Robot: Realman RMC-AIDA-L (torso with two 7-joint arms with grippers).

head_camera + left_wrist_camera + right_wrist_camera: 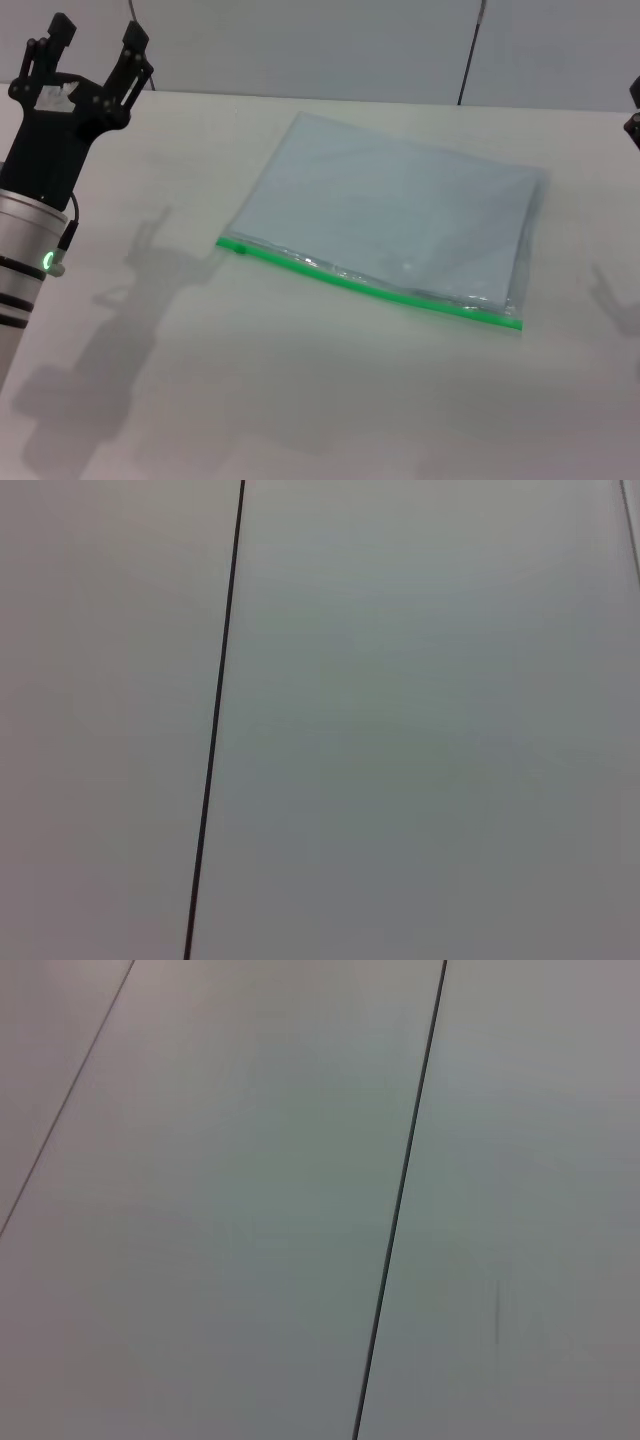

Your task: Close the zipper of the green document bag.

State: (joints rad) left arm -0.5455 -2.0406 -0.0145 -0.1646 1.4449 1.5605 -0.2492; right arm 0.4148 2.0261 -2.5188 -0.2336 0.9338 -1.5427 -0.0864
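Observation:
The green document bag [400, 215] lies flat on the white table [250, 400], a translucent pale grey pouch. Its bright green zipper [370, 285] runs along the near long edge, with the small slider tab [240, 249] at the strip's left end. My left gripper [95, 42] is raised at the far left, well away from the bag, open with nothing between its fingers. Only a dark sliver of my right gripper [633, 110] shows at the right edge of the head view. Both wrist views show only a pale wall with thin dark seams.
The table's far edge meets a grey wall, where thin dark seams run down behind the table. The arms' shadows fall on the tabletop at left and right.

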